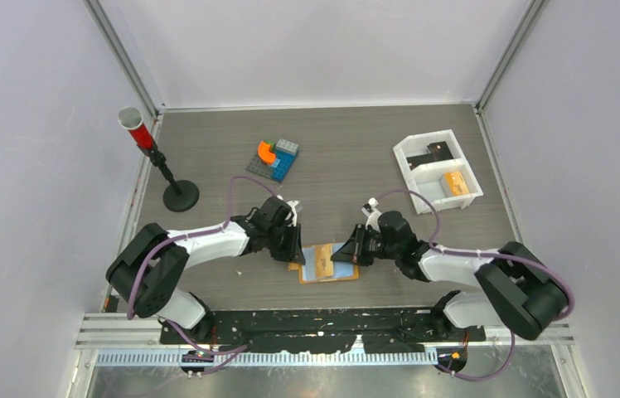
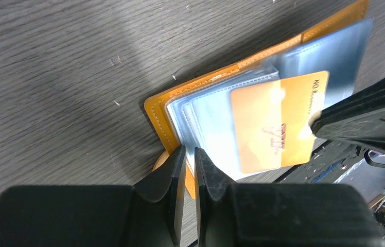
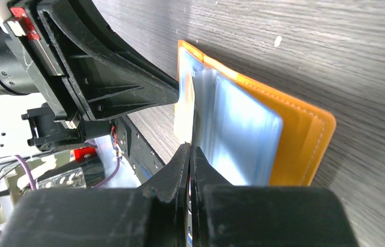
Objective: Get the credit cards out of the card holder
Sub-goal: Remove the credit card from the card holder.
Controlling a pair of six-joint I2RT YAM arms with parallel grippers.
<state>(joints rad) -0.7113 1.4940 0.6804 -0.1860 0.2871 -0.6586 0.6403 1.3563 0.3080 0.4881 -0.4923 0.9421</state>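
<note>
The tan-orange card holder (image 1: pixel 327 264) lies open on the table between the arms, its pale blue sleeves (image 2: pixel 216 123) fanned up. My left gripper (image 1: pixel 294 249) is shut on the holder's left edge (image 2: pixel 190 157), with cover and sleeves between the jaws. My right gripper (image 1: pixel 348 251) is shut on the edge of a thin orange-gold card (image 2: pixel 273 123). That card sits among the sleeves. In the right wrist view the card (image 3: pixel 184 118) shows edge-on above my closed fingertips (image 3: pixel 190 152). No dark card shows at the holder.
A white two-compartment tray (image 1: pixel 437 170) at the back right holds a small orange block (image 1: pixel 455 182) and a dark item (image 1: pixel 437 151). Toy bricks (image 1: pixel 275 157) lie at the back centre. A black stand with a red cup (image 1: pixel 153 162) is at the left.
</note>
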